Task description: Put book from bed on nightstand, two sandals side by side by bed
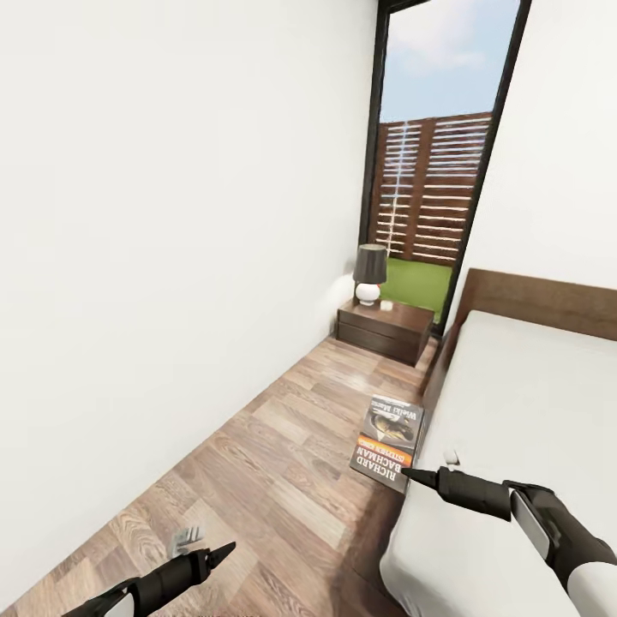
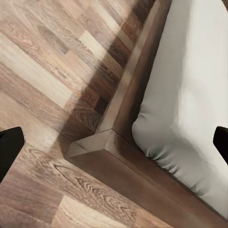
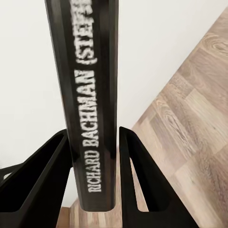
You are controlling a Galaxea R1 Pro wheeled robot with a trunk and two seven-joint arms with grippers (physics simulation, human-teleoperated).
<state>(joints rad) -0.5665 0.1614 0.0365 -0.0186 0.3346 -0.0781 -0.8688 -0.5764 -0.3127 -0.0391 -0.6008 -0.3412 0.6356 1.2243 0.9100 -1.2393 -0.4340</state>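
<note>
**Between the jaws, book held; nightstand lies straight ahead**

Beside the bed (image 1: 531,403), at its left edge, the right gripper (image 1: 411,473) pinches the book (image 1: 390,441). The right wrist view shows the spine (image 3: 92,118) standing between the two black fingers (image 3: 135,185), which sit close on either face of it, so the hold looks firm. From the head view the book hangs over the strip of wood floor (image 1: 257,454) between bed and wall, cover up, its long axis running roughly forward, away from the robot.

The relation that matters is book to nightstand (image 1: 386,328). That cabinet stands well apart from the book, ahead along the floor strip, against the wall by the headboard (image 1: 548,300), below the tall window (image 1: 437,171). A lamp (image 1: 369,272) takes the left part of its top; the right part looks bare but for a small white object beside the lamp, and I judge that is the spot to aim for.

The right arm already carries the book and is on the bed side, so it is the one to reach; the base probably needs to roll forward first.

The left gripper (image 1: 224,551) hangs low over the floor with its jaws spread wide and nothing in them, facing the corner of the bed frame (image 2: 102,137).
</note>
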